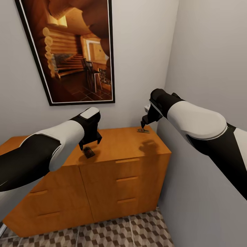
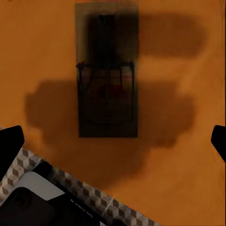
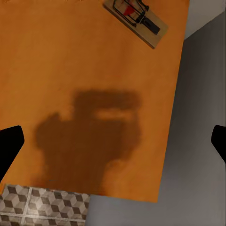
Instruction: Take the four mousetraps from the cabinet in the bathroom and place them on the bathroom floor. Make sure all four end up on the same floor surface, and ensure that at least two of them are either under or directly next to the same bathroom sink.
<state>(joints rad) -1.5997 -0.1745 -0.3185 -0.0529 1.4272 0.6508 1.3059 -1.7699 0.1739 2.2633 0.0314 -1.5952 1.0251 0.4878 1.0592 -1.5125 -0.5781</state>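
Head view, left to right: left gripper (image 1: 90,143), fingers apart, above one mousetrap (image 1: 89,152) on cabinet (image 1: 127,178); right gripper (image 1: 144,124), fingers apart, above second mousetrap (image 1: 143,130). Nothing yet on floor (image 1: 113,233); early stage.

Apart from the white brand lettering on the robot's black base, no readable text, labels, brand marks, numbers or signs are present. The framed picture (image 1: 73,48) on the wall shows a log-cabin interior and carries no lettering. The cabinet (image 1: 113,171) fronts and the mousetraps (image 2: 107,75) (image 3: 135,20) on its top bear no legible markings.
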